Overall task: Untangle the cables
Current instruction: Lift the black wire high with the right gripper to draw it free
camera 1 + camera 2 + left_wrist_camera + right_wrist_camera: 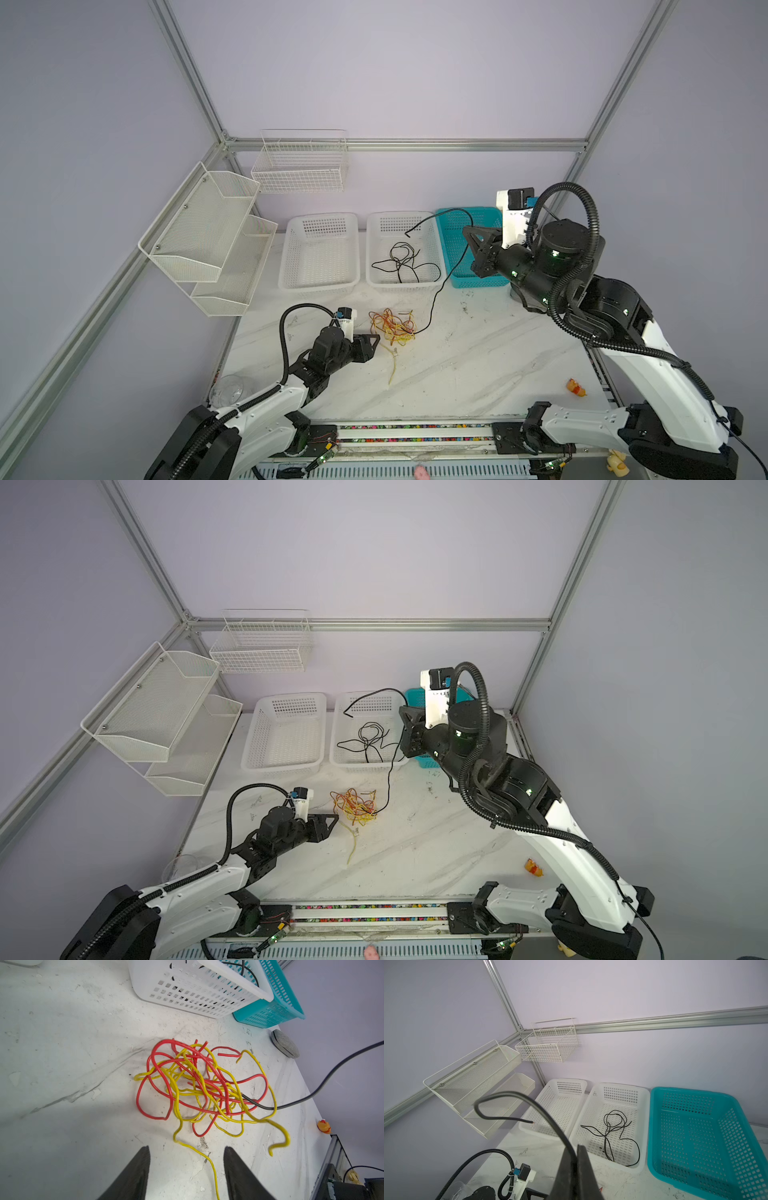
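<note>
Right gripper (576, 1148) is clamped tight on the black cable (508, 1093), jaws pressed together with the wire pinched between them, high at right of centre in both top views. From that grip the black cable (434, 297) drops down and to the left to the table (478, 365). Its other part arches up over the gripper and curls back left, the free end pointing down-left above the middle white basket (405, 216). Only the right wrist view catches the bare tip at that cut end. The left wrist view shows the lower end buried in the tangle of red and yellow cables (199, 1084). That tangle sits on the table at lower centre of both top views, a roundish heap with no clear long axis. One yellow strand (392, 370) trails out of it toward the bottom of the frame. Left gripper (186, 1149) waits just left of the heap, jaws spread and gripping nothing, with that strand running on the table below the gap. A second black cable (405, 262) lies loosely coiled inside the middle white basket, and the teal basket (457, 266) stands just beside it on the right. A small dark marking on the white camera mount (436, 704) is too small to read. An orange toy (575, 387) sits at lower right.
</note>
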